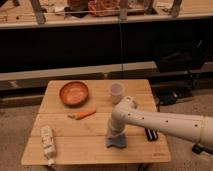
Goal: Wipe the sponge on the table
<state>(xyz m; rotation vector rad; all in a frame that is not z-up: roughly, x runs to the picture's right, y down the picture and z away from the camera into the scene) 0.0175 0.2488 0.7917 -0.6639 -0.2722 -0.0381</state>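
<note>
The blue-grey sponge lies flat on the light-wood table, right of centre and toward the front. My white arm comes in from the right and bends down over it. The gripper points straight down, directly on top of the sponge and touching its upper side. The arm's wrist hides the back part of the sponge.
A wooden bowl sits at the back left, a clear plastic cup at the back centre. A carrot lies mid-table, a white bottle at the front left. A black ridged object is partly behind my arm. A dark shelf runs behind.
</note>
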